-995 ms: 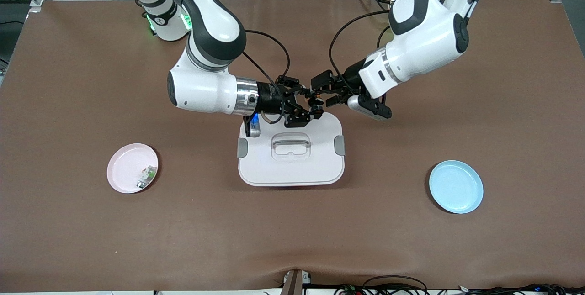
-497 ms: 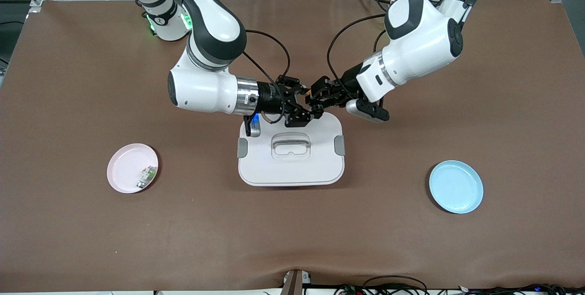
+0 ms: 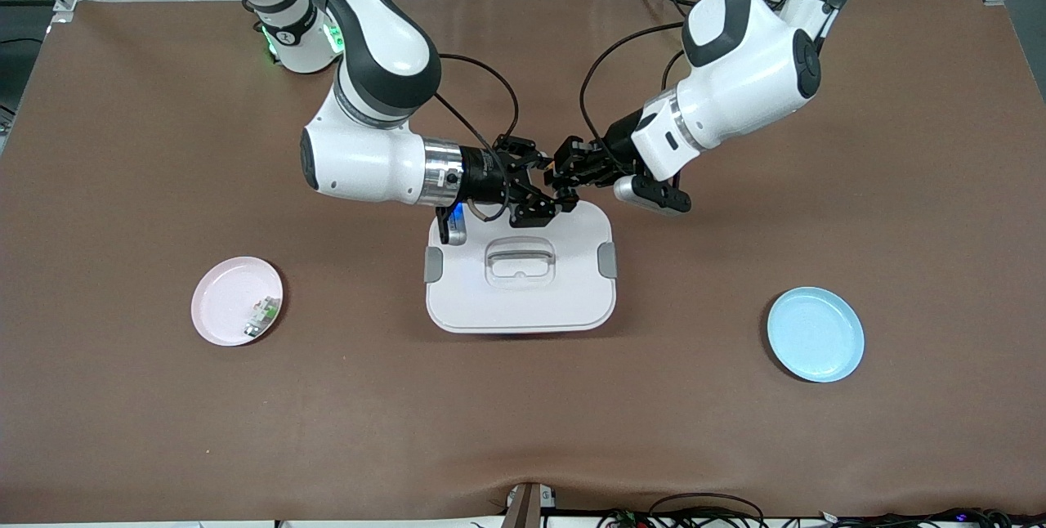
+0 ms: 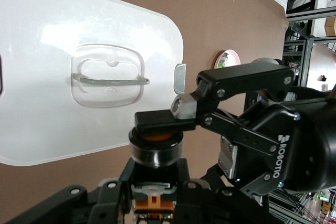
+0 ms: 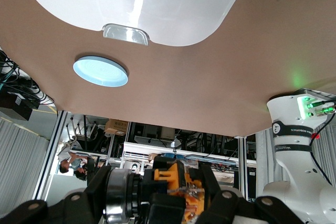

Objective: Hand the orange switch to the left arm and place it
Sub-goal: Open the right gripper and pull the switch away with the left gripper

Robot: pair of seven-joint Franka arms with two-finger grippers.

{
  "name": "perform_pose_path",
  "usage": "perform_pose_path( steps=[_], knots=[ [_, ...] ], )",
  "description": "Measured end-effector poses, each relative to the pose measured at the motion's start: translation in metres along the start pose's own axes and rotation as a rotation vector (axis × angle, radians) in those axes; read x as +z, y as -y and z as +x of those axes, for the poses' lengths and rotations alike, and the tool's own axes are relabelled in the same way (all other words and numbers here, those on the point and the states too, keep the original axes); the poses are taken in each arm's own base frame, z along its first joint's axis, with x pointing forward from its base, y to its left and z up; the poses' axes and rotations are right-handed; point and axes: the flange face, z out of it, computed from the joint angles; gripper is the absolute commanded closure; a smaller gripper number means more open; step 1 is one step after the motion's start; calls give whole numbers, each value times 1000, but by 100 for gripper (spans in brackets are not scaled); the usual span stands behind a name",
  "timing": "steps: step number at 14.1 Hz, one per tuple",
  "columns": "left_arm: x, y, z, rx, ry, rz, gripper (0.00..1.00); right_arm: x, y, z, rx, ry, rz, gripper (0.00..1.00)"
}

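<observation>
We logged white box (image 3: 520, 291), grey latches; orange-capped black switch (image 4: 156, 139); pink plate (image 3: 229, 299); blue plate (image 3: 815, 334); brown table (image 3: 735, 446).

On the counter (image 3: 147, 144) stand two arms, the right arm (image 3: 368, 144) and the left arm (image 3: 735, 87), meeting over one white box (image 3: 520, 299). Beside the box lie two plates: one pink plate (image 3: 225, 299) carrying one small green-and-white part (image 3: 261, 317), and one blue plate (image 3: 815, 334). One orange switch (image 4: 155, 148) is between the arms.

Both grippers — left gripper (image 3: 565, 176), right gripper (image 3: 546, 194) — fingertip to fingertip
</observation>
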Motion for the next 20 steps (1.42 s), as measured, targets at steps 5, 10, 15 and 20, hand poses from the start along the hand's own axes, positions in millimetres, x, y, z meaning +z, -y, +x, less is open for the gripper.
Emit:
perform_pose_path(
  steps=[5, 10, 15, 20],
  knots=[
    [-1, 0, 0, 0, -1, 0, 100, 0, 0, -1, -1, 1, 1, 27],
    [-2, -1, 1, 0, -4, -2, 100, -1, 2, -2, -4, 1, 4, 0],
    [-19, 25, 19, 9, 1, 66, 100, -34, 18, -7, -16, 30, 6, 0],
    [-37, 57, 33, 49, 39, 193, 100, -133, 31, -4, -17, 125, -87, 0]
  ],
)
